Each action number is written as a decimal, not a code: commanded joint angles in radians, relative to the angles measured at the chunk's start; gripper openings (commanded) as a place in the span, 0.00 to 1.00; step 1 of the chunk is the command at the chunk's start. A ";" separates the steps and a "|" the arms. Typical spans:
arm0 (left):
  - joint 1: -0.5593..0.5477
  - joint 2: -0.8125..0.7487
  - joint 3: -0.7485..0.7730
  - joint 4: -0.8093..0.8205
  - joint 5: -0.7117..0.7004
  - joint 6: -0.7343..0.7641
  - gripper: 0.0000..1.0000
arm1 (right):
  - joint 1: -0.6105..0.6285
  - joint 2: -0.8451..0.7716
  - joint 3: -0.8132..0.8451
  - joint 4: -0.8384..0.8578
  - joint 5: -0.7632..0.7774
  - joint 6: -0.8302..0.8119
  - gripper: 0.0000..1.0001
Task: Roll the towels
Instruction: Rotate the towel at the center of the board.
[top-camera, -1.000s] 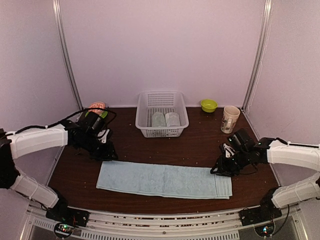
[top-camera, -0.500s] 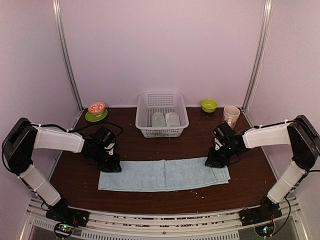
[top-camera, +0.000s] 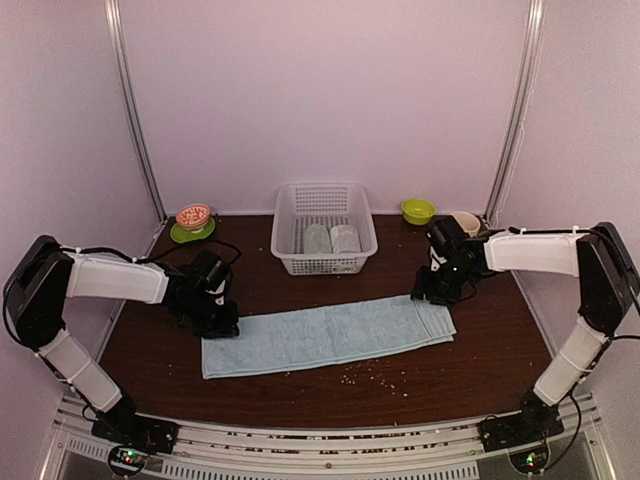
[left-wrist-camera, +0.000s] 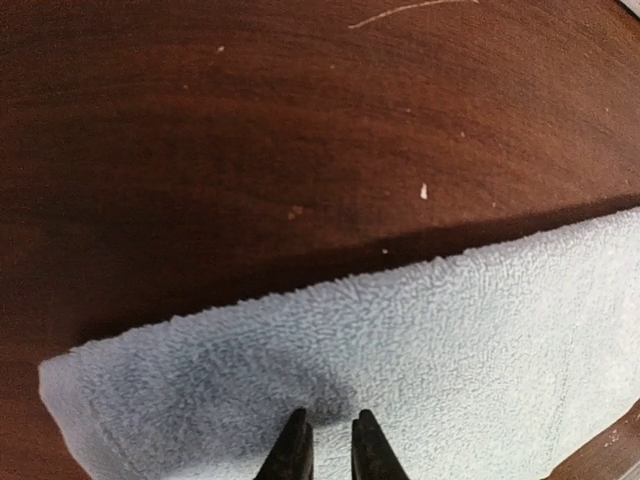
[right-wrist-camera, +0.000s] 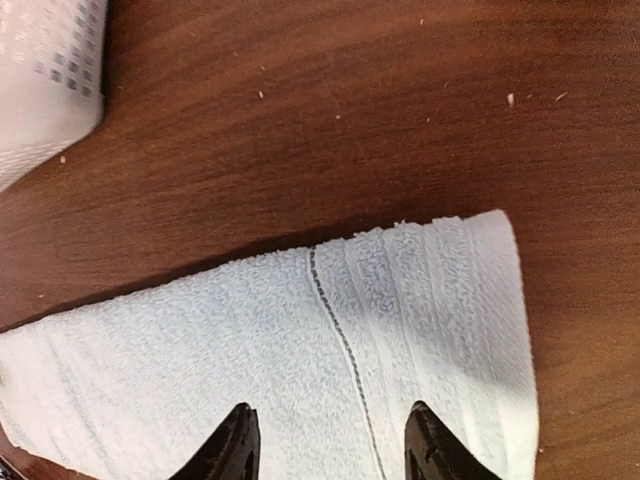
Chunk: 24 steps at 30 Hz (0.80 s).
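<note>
Light blue towel (top-camera: 325, 337) is now laid aslant across mid-frame, its right end farther back than half a second ago. Its left end is pinched by the left pincer (left-wrist-camera: 328, 452); the right pincer (right-wrist-camera: 335, 450) is spread wider above the right end. Crumbs (top-camera: 375, 372) are scattered on the dark wooden surface (top-camera: 490, 365), enclosed by pale lilac walls (top-camera: 320, 90).

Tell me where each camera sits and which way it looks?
Top: high behind the arms, looking down and forward at the table, basket and blue towel; both arms show.
Left wrist: on the left arm, looking down at one towel end; left gripper fingers pinched close.
Right wrist: looking down at the other end; right gripper fingers spread.
Shared: all see the blue towel.
</note>
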 joint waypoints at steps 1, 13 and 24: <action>0.002 0.023 0.045 -0.061 -0.074 0.044 0.12 | -0.005 -0.076 -0.054 -0.008 0.055 -0.041 0.45; 0.001 0.030 -0.015 -0.051 -0.091 0.038 0.11 | -0.035 -0.051 -0.304 0.139 -0.001 0.038 0.37; 0.002 -0.071 0.057 -0.134 -0.078 0.090 0.35 | -0.049 -0.332 -0.327 0.031 0.052 0.043 0.62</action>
